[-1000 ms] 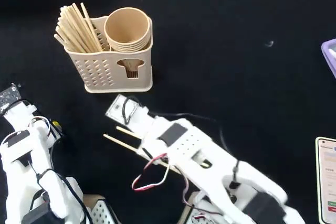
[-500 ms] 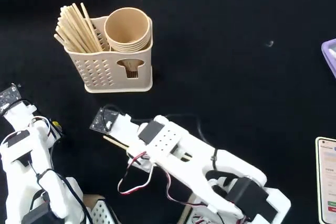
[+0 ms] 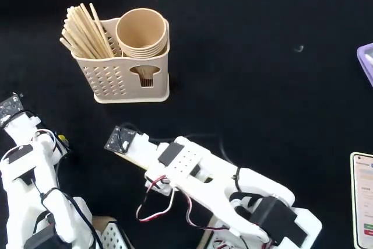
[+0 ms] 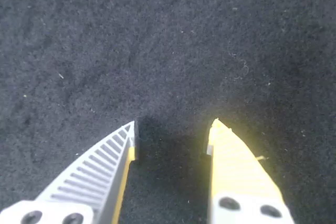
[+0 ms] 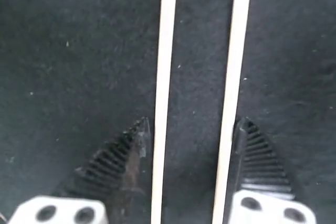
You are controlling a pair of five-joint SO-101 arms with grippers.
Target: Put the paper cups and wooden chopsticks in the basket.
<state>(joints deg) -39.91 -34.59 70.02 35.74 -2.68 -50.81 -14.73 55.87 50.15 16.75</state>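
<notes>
Near the front of the black surface [image 3: 262,86], the right arm [image 3: 192,170] stretched toward the basket [image 3: 125,80], well short of it. Its wrist view looked straight down on the right tool [image 5: 191,124], whose two dark ribbed fingers [image 5: 113,161] stood wide apart. Two loose chopsticks lay flat on the cloth between them, side by side and roughly parallel: one chopstick [image 5: 164,66] ran just inside the first fingertip, the other chopstick [image 5: 234,66] just inside the second. Whether either finger touched the wood could not be told, and neither stick was clamped.

At the far left of the surface stood the basket, a pale perforated holder with two compartments. A bundle of wooden chopsticks [image 3: 84,30] leaned upright in its left compartment, their ends fanning out above the rim. A nested stack of paper cups [image 3: 141,32] sat mouth-up in the right compartment, beside the bundle.

The left arm [image 3: 26,167] was at the front left corner, well apart from the basket. The left tool [image 4: 173,129] hung over bare black cloth with its grey ribbed finger and its yellow finger spread, nothing between them.

A purple object [image 3: 366,62] and a flat white device [image 3: 362,196] showed at the right edge.
</notes>
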